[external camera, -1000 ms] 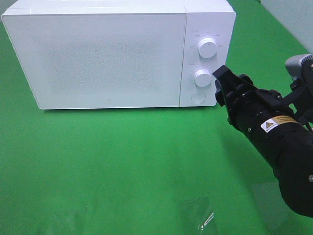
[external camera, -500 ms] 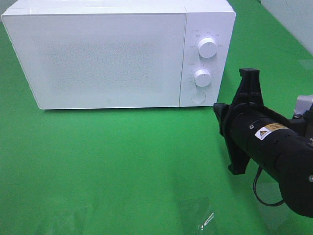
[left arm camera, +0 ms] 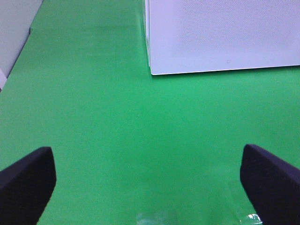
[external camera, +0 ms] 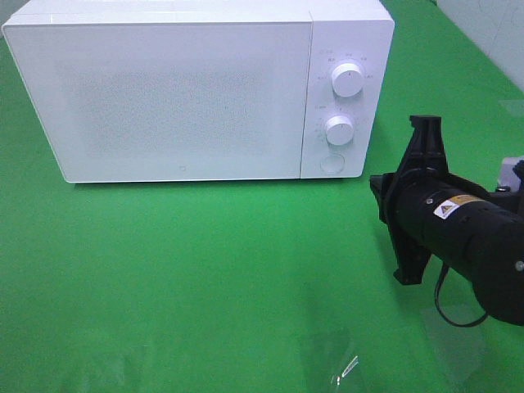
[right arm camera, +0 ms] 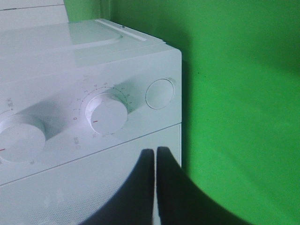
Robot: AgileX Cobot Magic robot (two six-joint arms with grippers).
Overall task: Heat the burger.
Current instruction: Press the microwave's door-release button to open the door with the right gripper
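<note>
The burger is out of view. A white microwave point(external camera: 188, 90) stands at the back of the green cloth with its door closed. Its panel carries an upper knob point(external camera: 348, 80), a lower knob point(external camera: 339, 130) and a round button point(external camera: 332, 163). My right gripper point(external camera: 378, 192) hovers just right of the microwave's lower right corner, rolled onto its side, apart from the panel. In the right wrist view the right gripper point(right arm camera: 154, 152) is shut on nothing, facing a knob point(right arm camera: 107, 114) and the button point(right arm camera: 160, 93). My left gripper point(left arm camera: 150, 178) is open and empty over bare cloth, short of the microwave point(left arm camera: 220, 37).
A crumpled clear plastic sheet point(external camera: 336, 360) lies on the green cloth point(external camera: 205, 270) near the front edge, also showing as clear plastic point(left arm camera: 154, 218) below the left gripper. A pale wall point(external camera: 491, 33) borders the back right.
The right gripper has shut, rolled about a quarter turn and drawn back from the lower knob toward the front right. The left arm has not moved.
</note>
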